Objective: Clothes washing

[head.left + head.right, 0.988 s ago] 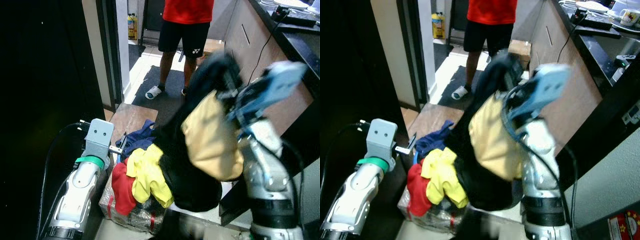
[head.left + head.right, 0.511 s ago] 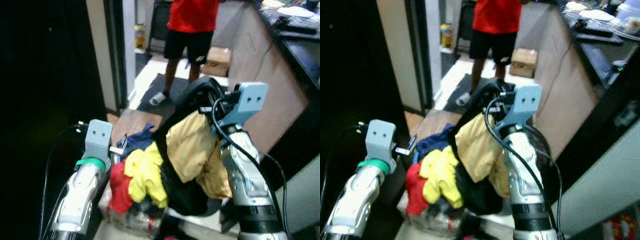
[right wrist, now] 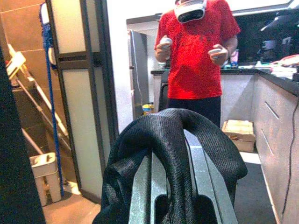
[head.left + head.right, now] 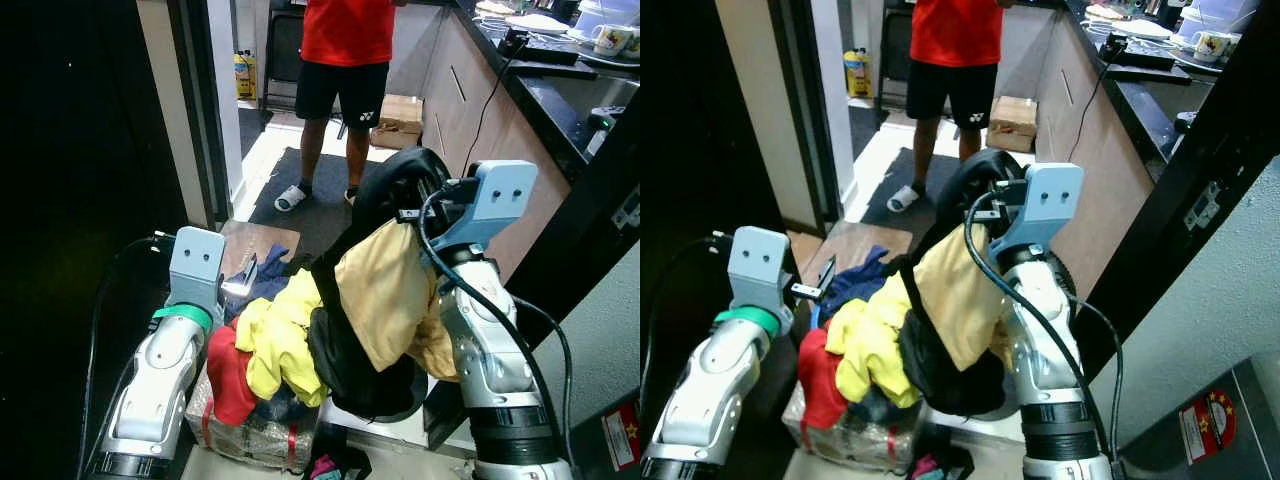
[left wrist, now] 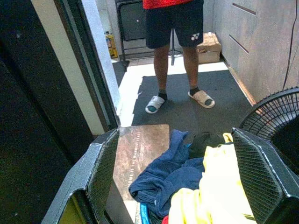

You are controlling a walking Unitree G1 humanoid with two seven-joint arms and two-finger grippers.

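The right gripper [image 3: 170, 186] is pinching the black garment [image 3: 173, 140], now steadied and upright above the laundry basket [image 4: 250, 435]; transport can proceed. The left gripper [image 5: 173, 186] is hovering spread beside that basket's clothes pile [image 4: 270, 340].

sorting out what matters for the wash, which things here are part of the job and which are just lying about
Part of the job:
black garment, held up in the right hand
tan cloth hanging below the right gripper
yellow cloth, red cloth and blue cloth in the pile
left hand, open by the pile

Just lying about:
cardboard box
mug
yellow bottle
person
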